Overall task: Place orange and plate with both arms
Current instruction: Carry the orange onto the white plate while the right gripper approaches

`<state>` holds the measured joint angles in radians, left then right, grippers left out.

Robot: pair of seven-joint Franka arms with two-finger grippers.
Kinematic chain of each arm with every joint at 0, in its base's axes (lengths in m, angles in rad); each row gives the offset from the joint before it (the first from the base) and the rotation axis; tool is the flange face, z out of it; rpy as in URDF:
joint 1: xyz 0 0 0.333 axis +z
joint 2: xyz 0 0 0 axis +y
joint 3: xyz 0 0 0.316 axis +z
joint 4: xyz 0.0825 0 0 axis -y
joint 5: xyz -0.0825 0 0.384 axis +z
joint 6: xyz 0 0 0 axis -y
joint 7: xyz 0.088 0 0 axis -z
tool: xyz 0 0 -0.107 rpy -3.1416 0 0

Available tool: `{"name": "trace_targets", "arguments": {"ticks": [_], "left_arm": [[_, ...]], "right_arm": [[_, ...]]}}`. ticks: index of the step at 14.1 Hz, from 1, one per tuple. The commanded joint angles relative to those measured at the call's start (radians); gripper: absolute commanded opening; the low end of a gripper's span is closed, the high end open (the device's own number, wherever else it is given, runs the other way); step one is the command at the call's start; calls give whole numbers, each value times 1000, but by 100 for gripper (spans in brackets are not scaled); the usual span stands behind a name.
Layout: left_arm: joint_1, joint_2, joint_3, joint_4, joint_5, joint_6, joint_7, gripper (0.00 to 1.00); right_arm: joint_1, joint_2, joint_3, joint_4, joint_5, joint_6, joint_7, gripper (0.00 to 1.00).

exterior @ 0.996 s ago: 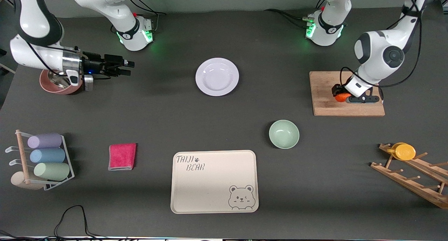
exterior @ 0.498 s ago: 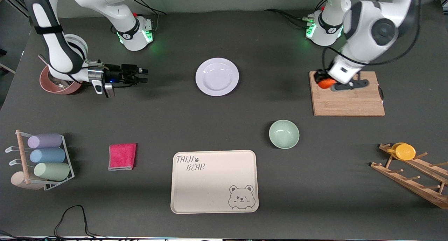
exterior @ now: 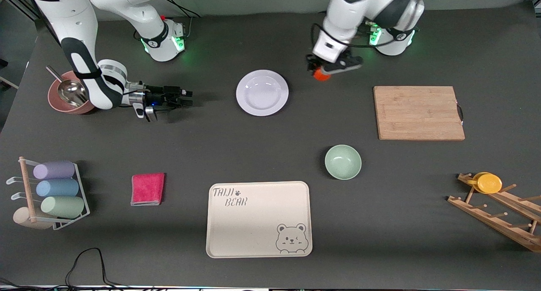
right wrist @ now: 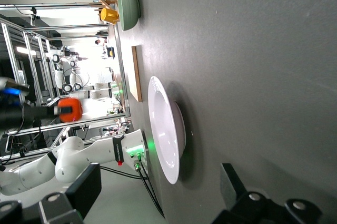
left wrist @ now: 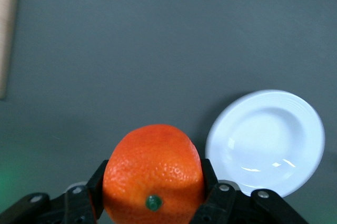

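The lavender-white plate (exterior: 262, 92) lies on the dark table between the two arms. My left gripper (exterior: 323, 72) is shut on the orange (exterior: 321, 75) and holds it in the air over the table beside the plate, toward the left arm's end. In the left wrist view the orange (left wrist: 153, 174) sits between the black fingers, with the plate (left wrist: 266, 142) below it and to one side. My right gripper (exterior: 186, 98) is open and empty, low over the table beside the plate toward the right arm's end. The right wrist view shows the plate (right wrist: 167, 129) edge-on ahead and the orange (right wrist: 69, 109) farther off.
A wooden cutting board (exterior: 418, 112) lies toward the left arm's end. A mint-green bowl (exterior: 342, 161) and a cream bear tray (exterior: 258, 218) lie nearer the camera. A pink bowl with a metal scoop (exterior: 67, 97), a red cloth (exterior: 147, 188), a cup rack (exterior: 50, 193) and a wooden rack with a yellow cup (exterior: 490, 183) stand around.
My left gripper has carried the orange off the cutting board toward the plate. My right gripper has moved from the pink bowl toward the plate.
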<state>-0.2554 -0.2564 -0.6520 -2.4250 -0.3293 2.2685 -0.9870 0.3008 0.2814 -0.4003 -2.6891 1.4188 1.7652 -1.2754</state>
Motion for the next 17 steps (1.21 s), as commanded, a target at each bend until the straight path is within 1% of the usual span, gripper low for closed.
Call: {"name": "trace_targets", "arguments": {"ticks": [1, 3, 5, 7, 8, 9, 10, 11, 13, 14, 17], "left_arm": [[-1, 174, -113, 105, 10, 84, -168, 18], [-11, 306, -130, 194, 88, 103, -237, 18], [-47, 443, -129, 272, 232, 123, -356, 18], [-91, 560, -124, 320, 372, 149, -468, 18], [-123, 618, -114, 351, 445, 154, -530, 18], [-148, 679, -101, 389, 520, 152, -595, 18], [-174, 733, -94, 418, 592, 149, -654, 18], [-195, 773, -81, 437, 651, 151, -697, 18], [-238, 825, -52, 478, 714, 151, -752, 18], [-264, 850, -34, 503, 717, 149, -756, 18], [-352, 891, 64, 573, 717, 149, -756, 19]], "right_arm": [[34, 18, -6, 15, 42, -4, -18, 100], [34, 30, -6, 15, 42, -1, -18, 100], [34, 32, -6, 14, 42, -3, -18, 100], [34, 32, -6, 15, 42, -3, -18, 100], [34, 32, -6, 15, 42, -3, -18, 88], [34, 32, -5, 15, 42, -3, -19, 71], [34, 32, -6, 15, 42, -3, -19, 59], [32, 32, -5, 14, 42, -3, -19, 51], [32, 32, -6, 15, 40, -3, -21, 39], [32, 32, -6, 15, 40, -4, -21, 36], [32, 32, -6, 14, 40, -4, -21, 36]]}}
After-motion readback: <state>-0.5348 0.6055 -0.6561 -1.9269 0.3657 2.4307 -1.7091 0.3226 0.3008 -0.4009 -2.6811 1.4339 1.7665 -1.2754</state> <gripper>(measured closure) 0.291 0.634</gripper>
